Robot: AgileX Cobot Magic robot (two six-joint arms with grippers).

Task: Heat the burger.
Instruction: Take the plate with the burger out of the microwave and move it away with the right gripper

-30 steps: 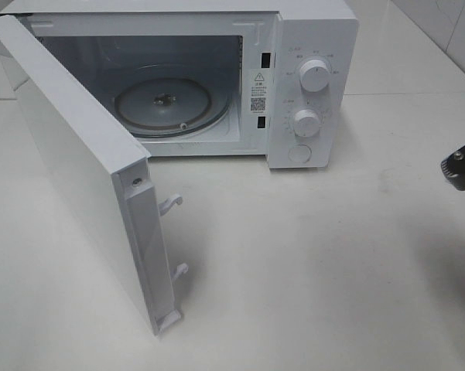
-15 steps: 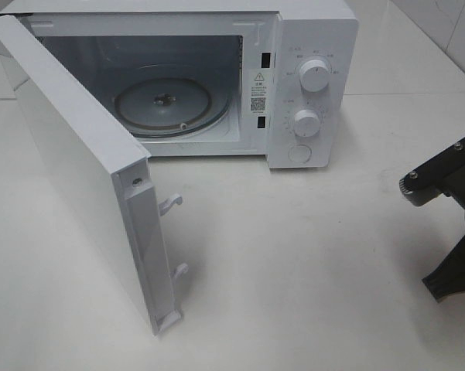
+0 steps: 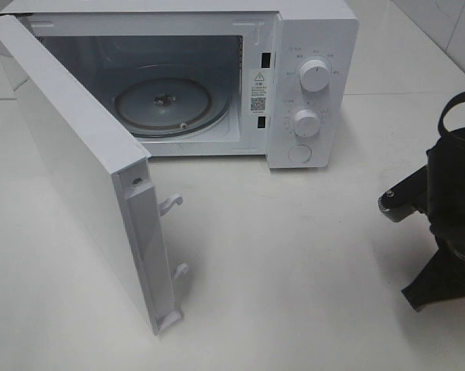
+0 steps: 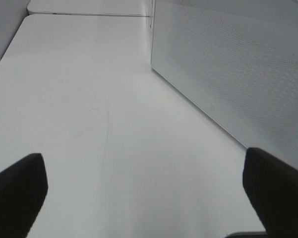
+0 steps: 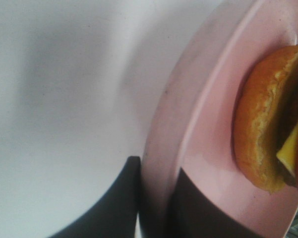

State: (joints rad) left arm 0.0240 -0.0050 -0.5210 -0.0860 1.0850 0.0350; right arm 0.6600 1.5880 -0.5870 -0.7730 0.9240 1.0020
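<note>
The burger (image 5: 263, 129) shows in the right wrist view with a golden-brown bun and a yellow cheese edge, lying on a round pink plate (image 5: 208, 148). My right gripper (image 5: 156, 171) is shut on the plate's rim, one dark finger on each side of it. In the exterior high view only the right arm (image 3: 449, 193) shows, at the right edge above the table; plate and burger are out of that view. My left gripper (image 4: 149, 188) is open, its fingertips (image 4: 20, 186) wide apart over bare table.
A white microwave (image 3: 313, 46) stands at the back with its door (image 3: 77, 154) swung wide open toward the front left. Its glass turntable (image 3: 162, 104) is bare. The door's outer face (image 4: 238, 64) is beside the left gripper. White table (image 3: 294, 270) lies in front.
The right arm has come in from the right edge, moving left and further into the exterior high view. The microwave and its door have not moved.
</note>
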